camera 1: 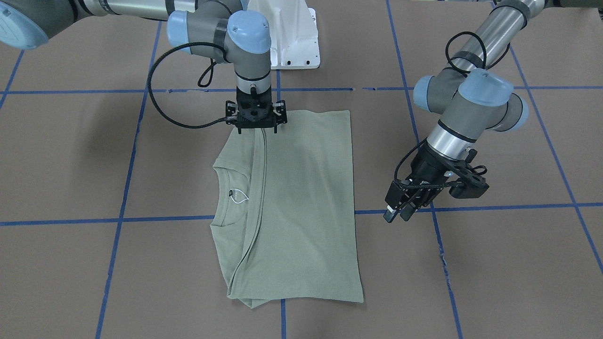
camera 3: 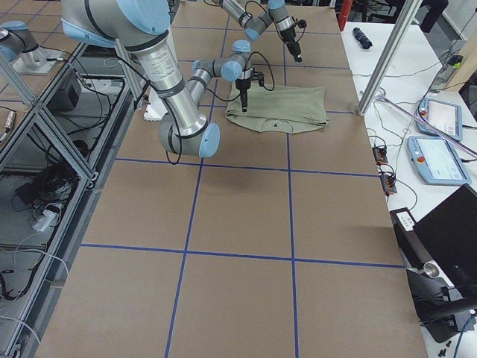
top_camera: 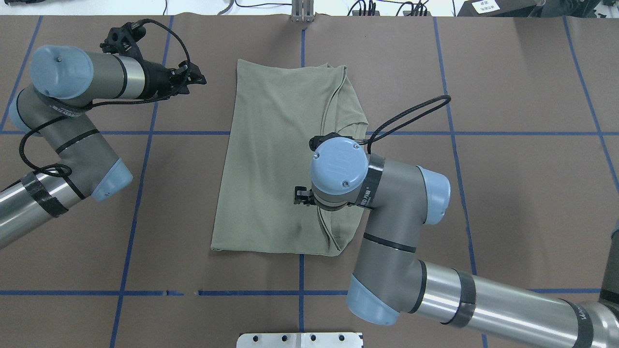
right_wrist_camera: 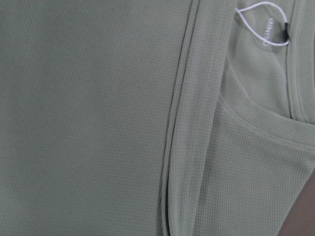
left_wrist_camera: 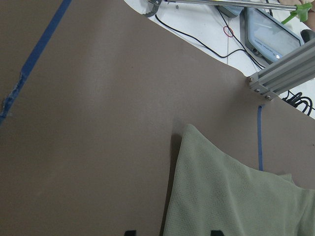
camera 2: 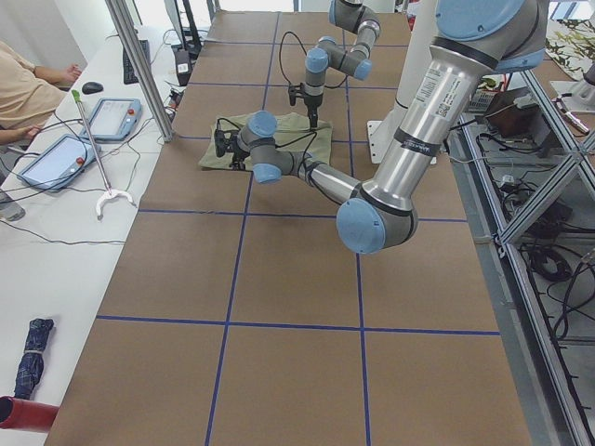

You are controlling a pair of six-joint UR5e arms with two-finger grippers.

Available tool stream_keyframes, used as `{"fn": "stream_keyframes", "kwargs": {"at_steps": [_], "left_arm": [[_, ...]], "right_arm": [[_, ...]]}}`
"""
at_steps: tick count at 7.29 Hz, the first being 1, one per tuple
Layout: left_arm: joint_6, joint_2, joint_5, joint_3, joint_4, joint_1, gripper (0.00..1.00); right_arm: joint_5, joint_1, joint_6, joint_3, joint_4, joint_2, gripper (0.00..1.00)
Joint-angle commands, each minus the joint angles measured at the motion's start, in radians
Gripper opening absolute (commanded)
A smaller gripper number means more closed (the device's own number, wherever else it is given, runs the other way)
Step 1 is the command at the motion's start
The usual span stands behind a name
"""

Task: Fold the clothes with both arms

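The sage-green shirt (camera 1: 306, 202) lies flat on the brown table, one side folded over the middle, with the neck and its white string loop (camera 1: 235, 195) showing beside the fold. My right gripper (camera 1: 257, 131) points straight down on the fold line near the shirt's neck. Its jaws look spread, and the cloth lies flat under it. In the overhead view its wrist hides it above the shirt (top_camera: 271, 159). The right wrist view is filled by the shirt (right_wrist_camera: 88, 118). My left gripper (camera 1: 398, 214) hovers open and empty off the shirt's side, also in the overhead view (top_camera: 198, 77).
The white pedestal base (camera 1: 292, 37) stands at the robot's edge of the table. Blue tape lines (camera 1: 155, 219) grid the brown surface. An aluminium post (left_wrist_camera: 280, 73) stands at the far edge. A side table with tablets (camera 2: 56, 158) and a seated person (camera 2: 28, 88) lies beyond.
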Motion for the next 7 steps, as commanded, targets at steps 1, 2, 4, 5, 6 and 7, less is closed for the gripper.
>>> {"fn": "stream_keyframes", "kwargs": {"at_steps": [1, 2, 4, 5, 6, 7], "left_arm": [[-0.001, 0.002, 0.0, 0.001, -0.002, 0.001, 0.59], [0.001, 0.002, 0.0, 0.001, -0.002, 0.001, 0.59], [0.002, 0.002, -0.002, 0.001, -0.002, 0.001, 0.59], [0.004, 0.002, -0.002, 0.001, -0.002, 0.001, 0.59], [0.002, 0.002, -0.002, 0.0, -0.002, 0.002, 0.59], [0.002, 0.002, -0.002, 0.0, -0.002, 0.001, 0.59]], "right_arm": [[0.001, -0.025, -0.045, -0.034, -0.026, 0.003, 1.0], [0.003, -0.025, -0.05, -0.042, -0.033, -0.007, 1.0], [0.003, -0.019, -0.091, 0.004, -0.101, -0.042, 1.0], [0.003, -0.009, -0.125, 0.072, -0.118, -0.103, 1.0], [0.003, 0.005, -0.136, 0.15, -0.118, -0.192, 1.0], [0.003, 0.02, -0.175, 0.209, -0.118, -0.257, 1.0]]}}
